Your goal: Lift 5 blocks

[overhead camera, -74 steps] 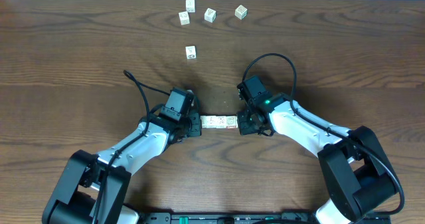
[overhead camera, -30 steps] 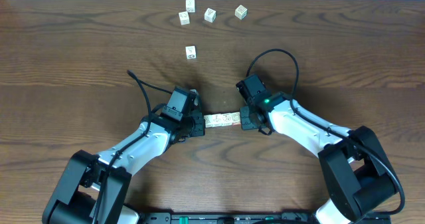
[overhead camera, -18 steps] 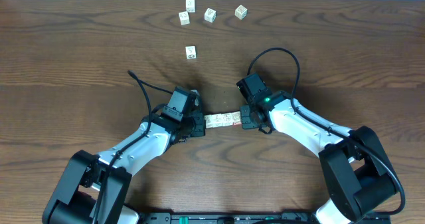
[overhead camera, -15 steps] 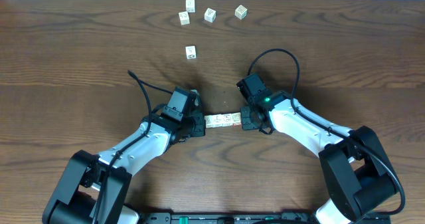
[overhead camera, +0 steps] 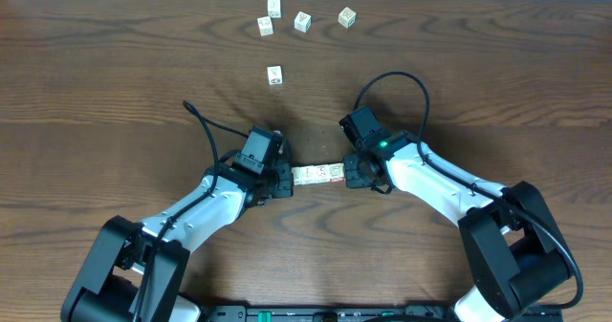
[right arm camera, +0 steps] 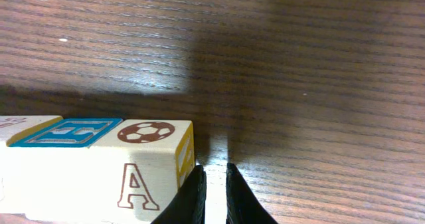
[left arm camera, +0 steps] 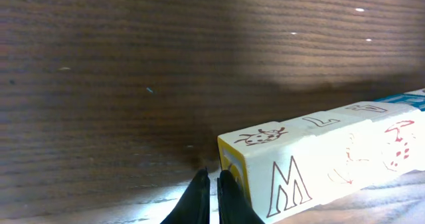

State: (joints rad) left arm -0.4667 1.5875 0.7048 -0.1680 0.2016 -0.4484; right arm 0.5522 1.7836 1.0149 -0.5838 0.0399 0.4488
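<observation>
Left hand (left arm camera: 212, 194) pressed together, right hand (right arm camera: 214, 191) slightly parted, flanking block row (overhead camera: 317, 174); overhead alone shows five loose blocks (overhead camera: 274, 74).

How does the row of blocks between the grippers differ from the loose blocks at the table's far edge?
The row of blocks sits end to end, touching, pinned between the left gripper and right gripper. The loose blocks lie scattered, at mixed angles, with two of them touching or nearly so. Both sets are small white printed cubes.

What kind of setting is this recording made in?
Probably a robot test bench rather than a home: a bare dark wood-grain tabletop, two white-and-black arms mounted at its near edge, and small white printed letter blocks, some scattered far off, others in a row between the left gripper and right gripper.
</observation>
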